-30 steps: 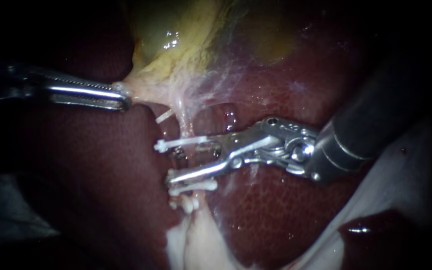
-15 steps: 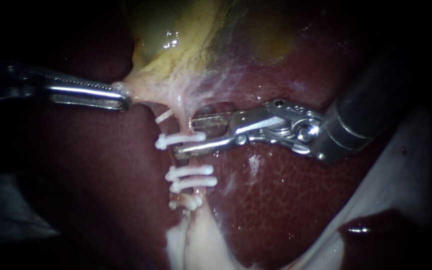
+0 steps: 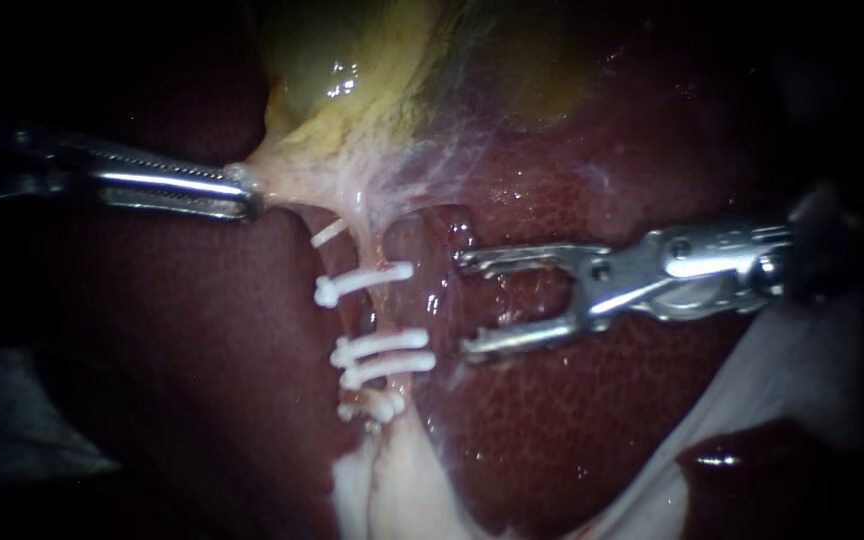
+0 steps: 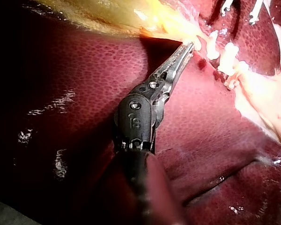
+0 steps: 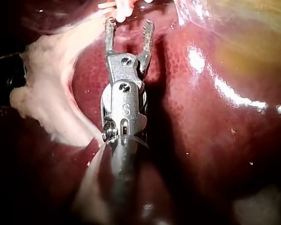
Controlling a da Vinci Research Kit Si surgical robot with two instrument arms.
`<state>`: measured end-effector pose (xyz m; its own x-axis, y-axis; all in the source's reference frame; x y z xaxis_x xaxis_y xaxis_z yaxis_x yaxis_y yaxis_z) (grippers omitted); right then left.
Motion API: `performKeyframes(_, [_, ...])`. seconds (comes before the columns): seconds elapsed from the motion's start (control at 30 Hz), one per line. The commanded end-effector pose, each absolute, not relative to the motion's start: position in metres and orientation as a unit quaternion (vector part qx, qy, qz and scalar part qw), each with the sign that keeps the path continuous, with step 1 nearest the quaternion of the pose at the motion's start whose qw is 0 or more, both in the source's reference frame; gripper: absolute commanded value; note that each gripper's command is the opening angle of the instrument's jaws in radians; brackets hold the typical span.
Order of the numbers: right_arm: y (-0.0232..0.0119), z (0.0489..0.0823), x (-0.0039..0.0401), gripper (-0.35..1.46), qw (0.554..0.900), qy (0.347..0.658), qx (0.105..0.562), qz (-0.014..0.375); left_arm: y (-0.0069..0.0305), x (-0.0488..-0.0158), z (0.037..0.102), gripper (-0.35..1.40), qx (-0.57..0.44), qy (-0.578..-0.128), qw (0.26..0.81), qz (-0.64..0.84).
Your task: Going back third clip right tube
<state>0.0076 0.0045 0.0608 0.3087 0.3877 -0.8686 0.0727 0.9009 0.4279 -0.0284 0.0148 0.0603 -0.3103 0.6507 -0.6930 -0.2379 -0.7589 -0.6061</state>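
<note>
— Backed my right instrument [image 3: 462,305] off the tube [image 3: 384,312]; endoscope showed jaws wide, empty, clips [image 3: 362,283] on tube.
— Left wrist?
— My left instrument [image 4: 189,47] clamped gallbladder [image 4: 122,18] tissue.
— Right wrist?
— Jaws gaped, just short of clips.

Dim edges, glare on wet liver [image 3: 552,430]
</note>
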Motion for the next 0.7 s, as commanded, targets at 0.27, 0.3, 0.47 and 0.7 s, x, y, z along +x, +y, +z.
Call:
performKeyframes(0.27, [0.0046,0.0593,0.0035,0.49,0.790,0.578,0.187,0.086,0.0148,-0.0284,0.0603,-0.35,-0.514,-0.201,0.283,0.784])
performKeyframes(0.3, [0.0046,0.0593,0.0033,0.49,0.790,0.578,0.185,0.085,0.0148,-0.0285,0.0604,-0.35,-0.514,-0.201,0.283,0.784])
performKeyframes(0.47, [0.0049,0.0593,0.0022,0.49,0.792,0.577,0.180,0.085,0.0145,-0.0294,0.0615,-0.35,-0.515,-0.200,0.281,0.784])
performKeyframes(0.7, [0.0051,0.0589,0.0014,0.49,0.791,0.577,0.183,0.084,0.0146,-0.0318,0.0652,-0.35,-0.512,-0.200,0.272,0.790])
